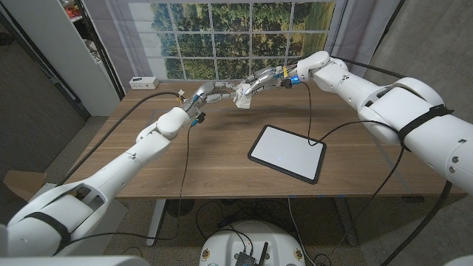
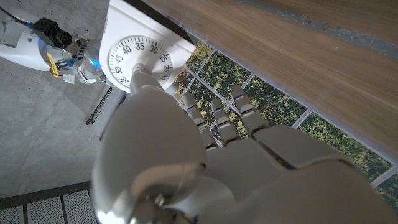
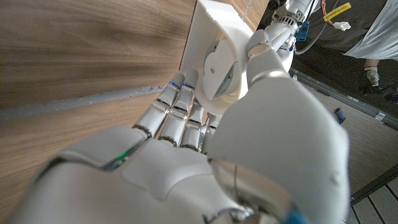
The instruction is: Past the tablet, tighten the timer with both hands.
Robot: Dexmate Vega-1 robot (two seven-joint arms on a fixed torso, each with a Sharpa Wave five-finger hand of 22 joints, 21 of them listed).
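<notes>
Both the left hand [image 1: 209, 94] and right hand [image 1: 260, 80] grip the timer [image 1: 242, 97], dial facing the left hand

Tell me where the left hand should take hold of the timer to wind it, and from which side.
Grip the round knob at the middle of the dial on the timer, coming straight at the numbered face. The knob stands out from the flat face, so the left hand can likely pinch and turn it, while the right hand holds the white body from its back.
</notes>
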